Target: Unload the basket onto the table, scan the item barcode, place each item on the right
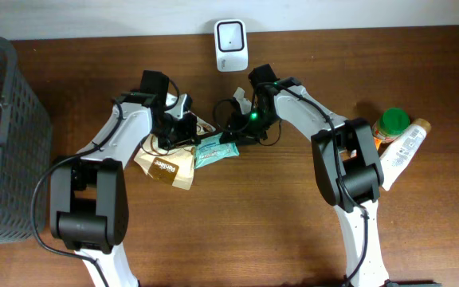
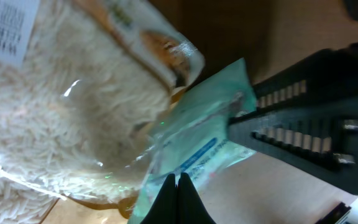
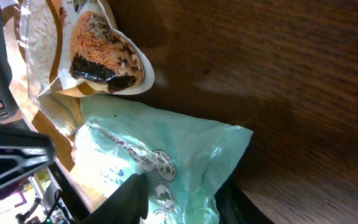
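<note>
Overhead puts the teal packet [image 1: 215, 149] between my arms, near the white scanner [image 1: 231, 45]. One end sits clamped in my right gripper [image 3: 180, 194]; my left gripper [image 2: 179, 196] is pinched shut at its edge, film caught or not I can't tell. I'd lift it flat, clear of the rice bag [image 2: 61, 118], barcode turned to the scanner window.

Packet [image 1: 215, 149]: mint green, printed with blue lettering and white round emblems.
Rice bag [image 1: 166, 166]: tan and brown, clear window, white grains seen; food picture in orange and black.
Table [image 1: 237, 231]: dark brown wood grain.
Scanner [image 1: 231, 45], far centre: white.
Basket [image 1: 6, 135], left: grey mesh.
Jar [image 1: 390, 122], right: green lid.
Tube [image 1: 401, 151], right: white, tan cap.
</note>
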### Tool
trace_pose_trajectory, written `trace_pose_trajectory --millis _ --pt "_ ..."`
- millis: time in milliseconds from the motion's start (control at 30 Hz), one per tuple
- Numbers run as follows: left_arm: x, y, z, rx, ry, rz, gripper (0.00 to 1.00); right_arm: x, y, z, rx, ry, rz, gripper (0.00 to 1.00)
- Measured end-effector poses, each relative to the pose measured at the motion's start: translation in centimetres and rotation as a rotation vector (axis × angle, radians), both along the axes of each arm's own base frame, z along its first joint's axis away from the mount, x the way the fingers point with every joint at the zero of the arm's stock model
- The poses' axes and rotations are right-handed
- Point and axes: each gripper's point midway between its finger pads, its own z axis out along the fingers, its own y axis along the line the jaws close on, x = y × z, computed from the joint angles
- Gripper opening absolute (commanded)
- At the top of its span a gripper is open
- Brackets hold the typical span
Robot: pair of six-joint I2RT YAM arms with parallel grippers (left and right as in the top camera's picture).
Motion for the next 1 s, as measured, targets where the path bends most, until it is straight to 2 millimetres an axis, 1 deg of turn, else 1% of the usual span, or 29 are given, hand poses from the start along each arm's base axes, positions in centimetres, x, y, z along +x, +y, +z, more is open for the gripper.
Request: trace_pose_trajectory --millis 200,400,567,633,733,833,1000 --pt "-0.5 0.4 -1.1 0.024 0.043 0.024 0.0 0.0 0.0 0.0 0.0 0.0 0.0 0.34" --pt "-1.9 2.1 -2.0 0.128 0.105 0.04 0.0 0.0 0.0 0.0 0.0 0.0 0.0 0.34" --pt "-1.2 2.5 -2.2 0.165 0.071 0.045 0.0 0.0 0.0 0.0 0.0 0.0 0.0 0.34" --pt "-0.9 2.3 -2.2 0.172 0.053 0.039 0.0 0.0 0.0 0.0 0.0 0.0 -0.001 0.34" --pt "-1.0 0.8 -2.3 0.181 0.029 0.003 0.0 0.0 0.0 0.0 0.0 0.0 -0.001 0.34" --pt "-1.2 -0.1 -2.6 0.193 0.023 -0.02 0.0 0.1 -0.2 0.0 -0.001 0.001 -0.005 0.34" --pt "-1.2 -0.3 -2.7 0.193 0.022 -0.026 0.0 0.2 -0.3 0.0 -0.001 0.0 -0.007 0.34"
